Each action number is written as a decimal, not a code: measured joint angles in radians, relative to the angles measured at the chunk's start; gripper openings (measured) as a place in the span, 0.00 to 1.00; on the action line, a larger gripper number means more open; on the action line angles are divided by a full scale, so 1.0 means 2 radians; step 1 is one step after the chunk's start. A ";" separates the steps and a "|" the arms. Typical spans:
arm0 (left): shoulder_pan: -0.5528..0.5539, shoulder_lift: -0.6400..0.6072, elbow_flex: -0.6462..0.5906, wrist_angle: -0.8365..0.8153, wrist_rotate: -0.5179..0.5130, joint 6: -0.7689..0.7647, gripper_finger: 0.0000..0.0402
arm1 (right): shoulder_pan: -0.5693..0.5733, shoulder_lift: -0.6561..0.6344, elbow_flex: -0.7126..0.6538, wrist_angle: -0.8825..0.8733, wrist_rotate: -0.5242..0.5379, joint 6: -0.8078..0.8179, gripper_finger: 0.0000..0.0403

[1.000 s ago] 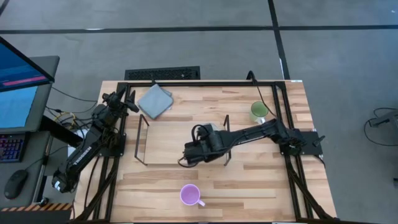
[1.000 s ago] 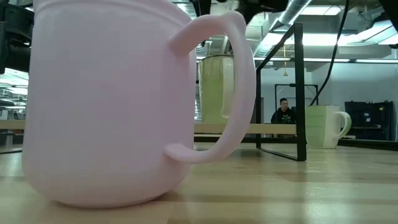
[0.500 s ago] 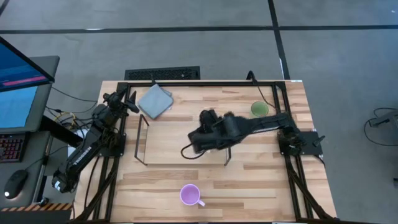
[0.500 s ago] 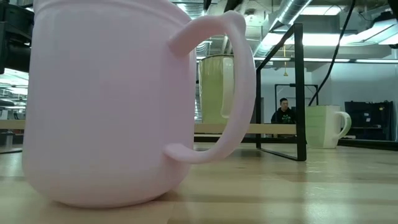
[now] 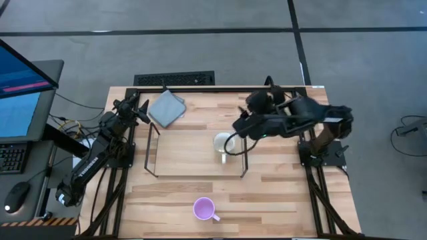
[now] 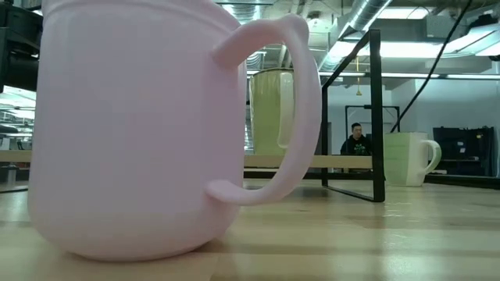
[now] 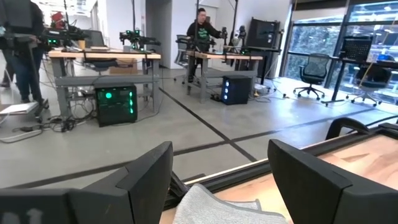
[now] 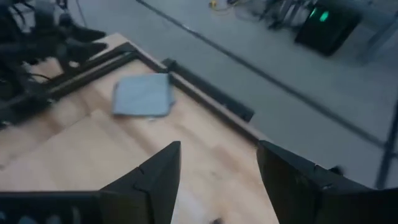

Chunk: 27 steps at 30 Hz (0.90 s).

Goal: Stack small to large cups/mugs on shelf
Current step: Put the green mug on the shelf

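The cream-white mug (image 5: 222, 143) stands on the dark wire shelf (image 5: 152, 152), near its right end; in the low view it shows raised behind the purple mug (image 6: 273, 109). The light purple mug (image 5: 203, 209) stands on the table near the front edge and fills the low view (image 6: 133, 133). The olive green mug (image 6: 410, 158) stands on the table at the far right; in the high view my right arm hides it. My right gripper (image 5: 241, 127) is open and empty, above and just right of the cream mug. My left gripper (image 5: 138, 109) is open and empty at the far left.
A grey folded cloth (image 5: 165, 108) lies at the table's far left, just in front of my left gripper (image 7: 217, 186), and shows in the right wrist view (image 8: 143, 96). The black table frame (image 5: 220, 88) runs round the edges. People stand in the room behind.
My right gripper has risen from the middle of the shelf and gone toward the table's right and far edges, away from the cream mug. The cream mug stays on the shelf and now shows uncovered. My right arm now covers the green mug in the high view.
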 joint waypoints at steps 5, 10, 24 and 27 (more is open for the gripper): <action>0.000 0.000 0.000 -0.002 0.010 -0.002 0.63 | -0.052 -0.064 -0.060 -0.001 0.002 -0.023 0.58; 0.000 0.000 0.000 -0.002 0.011 0.007 0.63 | -0.110 -0.139 -0.156 0.000 0.002 -0.030 0.58; 0.000 0.000 0.000 -0.002 0.011 0.020 0.63 | -0.120 -0.409 -0.514 0.047 -0.032 0.132 0.58; 0.000 0.000 0.000 -0.002 0.011 0.020 0.63 | -0.105 -0.433 -0.559 0.049 -0.079 0.175 0.58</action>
